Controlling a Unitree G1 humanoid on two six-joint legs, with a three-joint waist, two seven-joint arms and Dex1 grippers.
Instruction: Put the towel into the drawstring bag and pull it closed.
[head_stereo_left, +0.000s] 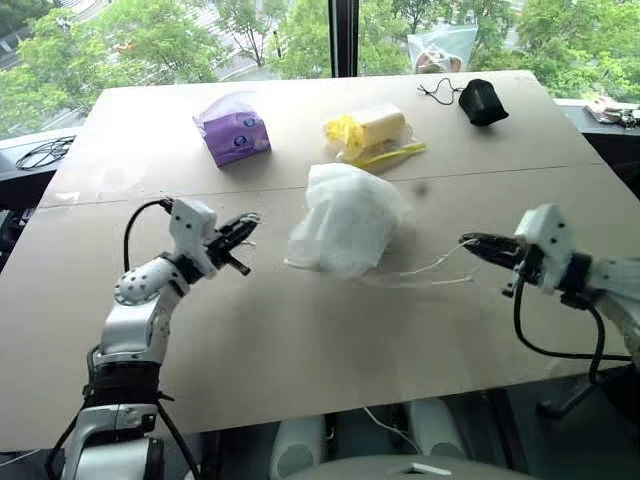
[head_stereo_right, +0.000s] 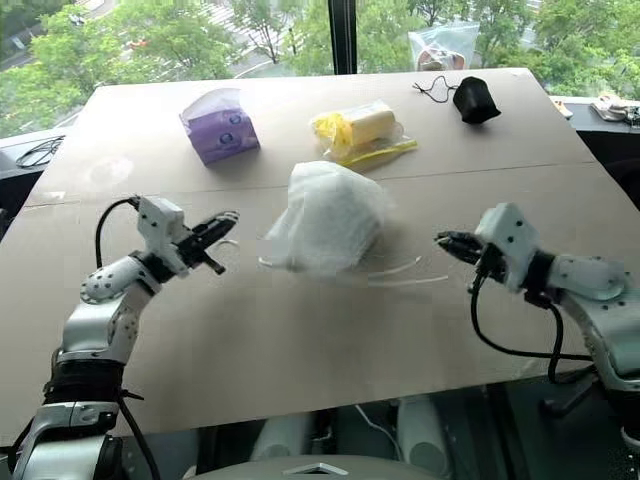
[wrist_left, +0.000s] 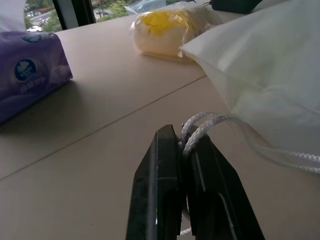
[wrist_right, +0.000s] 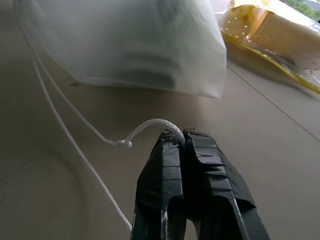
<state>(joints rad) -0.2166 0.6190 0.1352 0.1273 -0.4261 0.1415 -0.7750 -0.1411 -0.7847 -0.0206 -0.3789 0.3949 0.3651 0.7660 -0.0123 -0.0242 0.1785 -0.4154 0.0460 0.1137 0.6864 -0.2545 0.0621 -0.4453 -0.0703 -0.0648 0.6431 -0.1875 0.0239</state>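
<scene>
So the head views give the whole layout: the drawstring bag (head_stereo_left: 345, 218) sits puffed up in the middle of the table (head_stereo_left: 300, 340), with the left gripper (head_stereo_left: 240, 232) at centre left of the frame and the right gripper (head_stereo_left: 475, 243) at centre right, one on each side of it. Thin white cords (head_stereo_left: 435, 268) trail from the bag's lower right toward the right gripper. You can't really make out the towel from up there; a darker shape shows through the fabric in the right wrist view, but I can't tell if that's it.

The wrist views are where the grip detail shows. On the left, the black fingers (wrist_left: 160, 195) are pinched nearly together with a loop of cord (wrist_left: 200, 127) caught between them, right beside the bag's edge. On the right, the fingers (wrist_right: 165, 190) are pressed fully together on another loop of cord (wrist_right: 150, 125), and that line runs off across the table toward the bag.

Both arms reach in roughly level, pointing inward at the bag.

Behind it, upper part of the frame: purple tissue pack (head_stereo_left: 233, 130), clear bag with yellow contents (head_stereo_left: 372, 130), small black pouch (head_stereo_left: 482, 101).
</scene>
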